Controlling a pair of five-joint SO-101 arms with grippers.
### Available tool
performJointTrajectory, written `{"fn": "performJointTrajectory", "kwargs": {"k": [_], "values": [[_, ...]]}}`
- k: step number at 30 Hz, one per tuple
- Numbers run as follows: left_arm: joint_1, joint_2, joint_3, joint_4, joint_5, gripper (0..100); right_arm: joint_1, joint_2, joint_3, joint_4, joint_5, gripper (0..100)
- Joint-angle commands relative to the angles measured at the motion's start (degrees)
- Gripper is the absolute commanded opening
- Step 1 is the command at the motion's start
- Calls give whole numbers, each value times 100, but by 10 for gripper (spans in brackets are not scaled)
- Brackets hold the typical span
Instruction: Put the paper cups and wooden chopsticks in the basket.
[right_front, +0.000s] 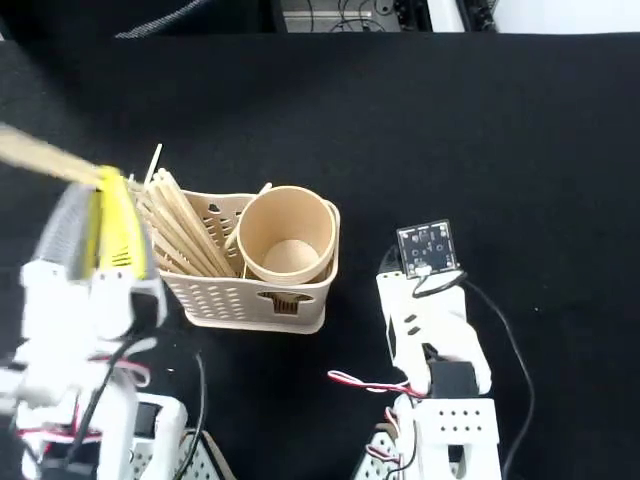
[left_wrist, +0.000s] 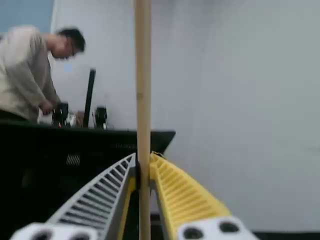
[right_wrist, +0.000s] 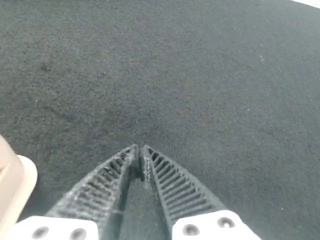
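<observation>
A black cloth-covered table (right_front: 500, 130) is filling the scene under two white robot arms. Near its middle a beige perforated plastic basket (right_front: 250, 300) is standing upright. A tan paper cup (right_front: 287, 235) is sitting mouth-up in the half of the basket nearer the right arm, and a leaning bundle of pale wooden chopsticks (right_front: 180, 230) is crowding the half nearer the left arm.

The left gripper (left_wrist: 142, 160), one finger yellow and one white, is hanging above the table just beside the basket's chopstick end, pinching one more wooden chopstick (left_wrist: 143, 75) between its tips. From overhead, that stick's long axis is pointing away from the basket, toward the table's far left. So the basket is lying on the opposite side of the fingers from the stick's free length, and the left arm is the nearer one.

The right gripper (right_wrist: 139, 152) is resting low over bare cloth, its dark fingers pressed together on nothing, with the basket's rim just off to one side.
</observation>
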Motion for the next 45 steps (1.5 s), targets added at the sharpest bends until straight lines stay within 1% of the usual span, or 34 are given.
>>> {"fn": "performJointTrajectory", "kwargs": {"k": [1,4,10,11,13,15,16,19,23,27,32,35,37,41,45], "values": [[251,26,637,536,26,29,0,-57,-295,9,0,13],[242,35,1068,563,26,30,0,-57,-295,9,0,13],[242,70,1156,607,18,37,0,-57,-295,9,0,13],[242,70,1156,730,-53,62,0,-57,-295,9,0,13],[259,35,1042,1134,-79,150,0,-57,-295,9,0,13],[268,53,725,1574,141,225,0,-57,-295,0,0,13],[259,70,470,1811,264,236,0,-57,-295,0,0,13],[224,79,-488,2418,316,237,0,-57,-295,0,0,13],[-286,404,-1886,3174,316,238,0,-57,-295,0,0,13],[-1244,1890,-3011,3815,308,238,0,-57,-295,0,0,13],[-2598,4413,-4268,4308,308,238,0,-57,-295,9,0,13],[-3187,5767,-4954,4492,308,238,0,-57,-295,9,0,13],[-3398,6611,-5279,4484,281,238,0,-57,-295,9,0,13],[-3380,8360,-5745,4492,-387,238,0,-57,-303,18,0,13],[-3363,10022,-6308,4484,-862,238,0,-57,-303,18,0,13]]}}
